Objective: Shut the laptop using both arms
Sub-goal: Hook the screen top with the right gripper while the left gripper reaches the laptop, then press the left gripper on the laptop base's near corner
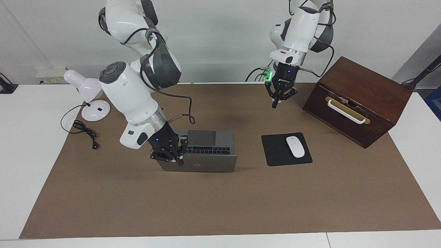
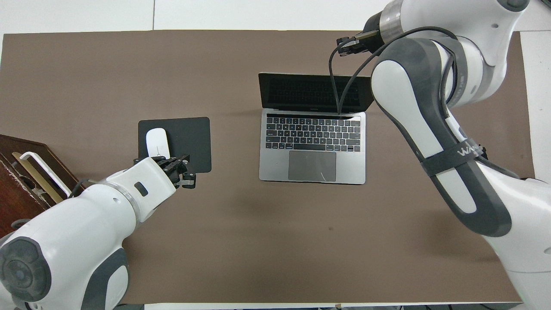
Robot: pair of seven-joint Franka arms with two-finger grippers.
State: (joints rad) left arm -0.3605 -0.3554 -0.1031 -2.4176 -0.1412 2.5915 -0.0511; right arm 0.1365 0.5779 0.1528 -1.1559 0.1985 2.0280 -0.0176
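Two arms: you have both in view.
Laptop (image 1: 206, 151): open on the brown mat (image 1: 220, 199), toward the right arm's end, lid (image 1: 203, 164) upright, keyboard facing the robots.
Right gripper (image 1: 172, 153): at the lid's top corner; its fingers are shut, but you cannot tell whether they are touching the lid.
Left gripper (image 1: 279, 96): hanging in the air nearer the robots than the mouse pad (image 1: 275, 151), fingers drawn nearly together, holding nothing.
Wooden box (image 1: 358, 100): at the left arm's end.

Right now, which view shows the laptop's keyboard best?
The overhead view: the laptop lies open with all keys and the trackpad unobstructed. In the facing view, the raised lid and the right tool at its top edge hide part of the keys.
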